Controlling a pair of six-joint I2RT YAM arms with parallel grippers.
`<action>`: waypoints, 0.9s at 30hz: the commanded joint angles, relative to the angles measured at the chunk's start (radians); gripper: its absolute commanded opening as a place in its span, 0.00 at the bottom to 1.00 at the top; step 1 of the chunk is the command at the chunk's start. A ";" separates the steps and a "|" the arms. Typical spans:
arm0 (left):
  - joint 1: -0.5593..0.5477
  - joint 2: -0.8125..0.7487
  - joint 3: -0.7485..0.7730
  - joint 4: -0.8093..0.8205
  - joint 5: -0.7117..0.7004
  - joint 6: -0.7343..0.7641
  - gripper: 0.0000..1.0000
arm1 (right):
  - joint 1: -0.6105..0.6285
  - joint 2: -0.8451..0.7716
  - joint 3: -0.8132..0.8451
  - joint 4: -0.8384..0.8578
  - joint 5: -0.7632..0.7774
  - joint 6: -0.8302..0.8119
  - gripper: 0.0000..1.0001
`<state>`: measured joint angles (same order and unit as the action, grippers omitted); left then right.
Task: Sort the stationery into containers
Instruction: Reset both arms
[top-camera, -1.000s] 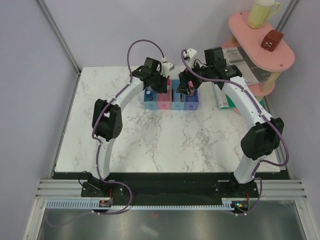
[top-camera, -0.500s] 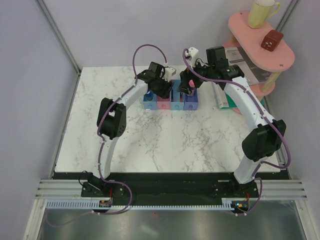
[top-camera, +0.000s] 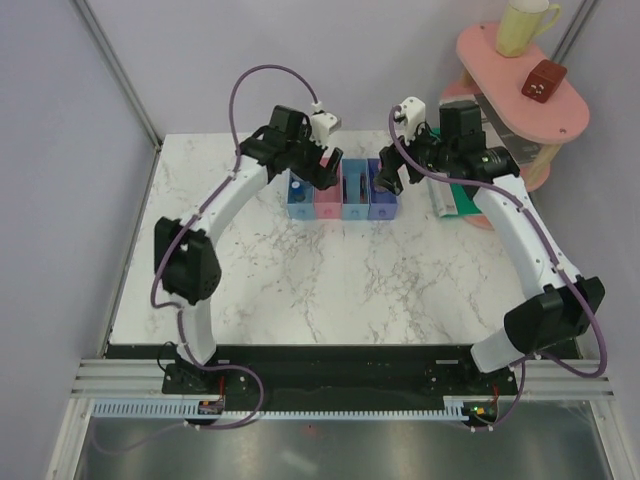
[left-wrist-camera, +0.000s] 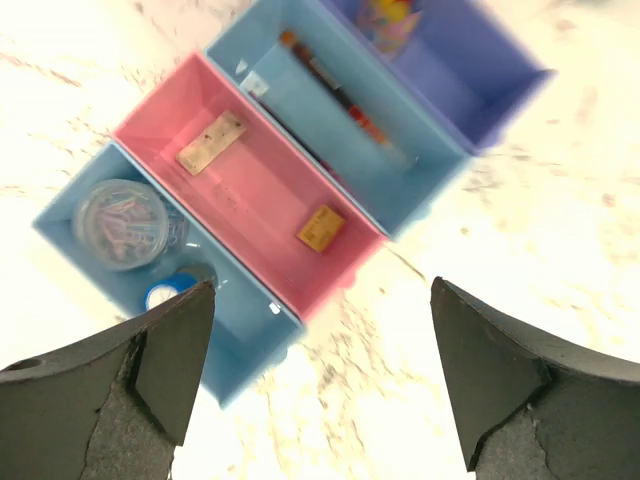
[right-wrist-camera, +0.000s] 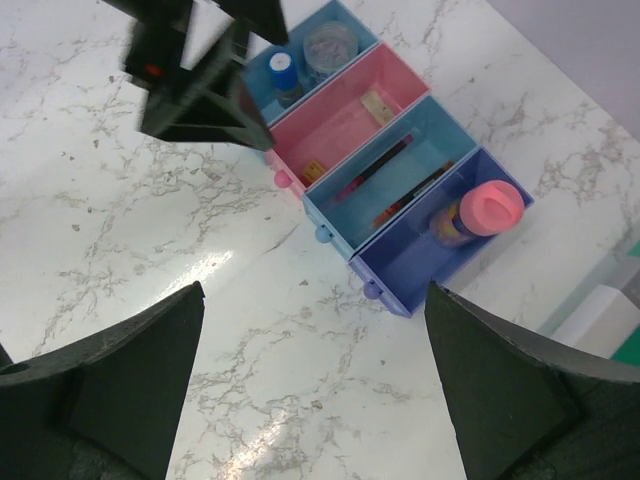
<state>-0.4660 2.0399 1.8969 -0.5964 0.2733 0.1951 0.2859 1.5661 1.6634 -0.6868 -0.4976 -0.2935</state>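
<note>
The containers are four joined bins at the back of the table: blue (top-camera: 299, 197), pink (top-camera: 327, 200), light blue (top-camera: 355, 200) and purple (top-camera: 383, 203). In the left wrist view the blue bin (left-wrist-camera: 235, 335) holds a clear box of clips (left-wrist-camera: 122, 222) and a tiny blue cylinder (left-wrist-camera: 160, 295). The pink bin (left-wrist-camera: 270, 185) holds a grey-brown stick (left-wrist-camera: 211, 143). The pens (left-wrist-camera: 335, 90) lie in the light blue bin. A tube with a pink cap (right-wrist-camera: 488, 208) stands in the purple bin (right-wrist-camera: 420, 255). My left gripper (top-camera: 322, 172) hangs open and empty above the bins. My right gripper (top-camera: 392, 176) is open beside them.
A pink shelf (top-camera: 575, 120) stands at the back right with a yellow mug (top-camera: 525, 25) and a brown box (top-camera: 543, 80) on it. A folded newspaper (top-camera: 490, 125) and a green mat (top-camera: 462, 200) lie under it. The left gripper (right-wrist-camera: 190, 90) shows in the right wrist view.
My left gripper has gone from shut to open over the bins, and its elbow has swung left. My right gripper has drawn back to the right, away from the purple bin.
</note>
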 joint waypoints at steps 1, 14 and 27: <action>0.001 -0.292 -0.062 -0.029 0.110 0.024 0.95 | -0.010 -0.112 -0.042 0.033 0.083 0.002 0.98; 0.142 -0.986 -0.630 -0.086 0.153 0.144 1.00 | -0.013 -0.452 -0.332 0.036 0.332 0.013 0.98; 0.156 -1.170 -0.782 -0.066 0.149 0.087 1.00 | -0.014 -0.551 -0.384 0.046 0.475 -0.010 0.98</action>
<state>-0.3206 0.8848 1.1225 -0.7013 0.3973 0.2935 0.2764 1.0454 1.2831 -0.6662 -0.0799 -0.2932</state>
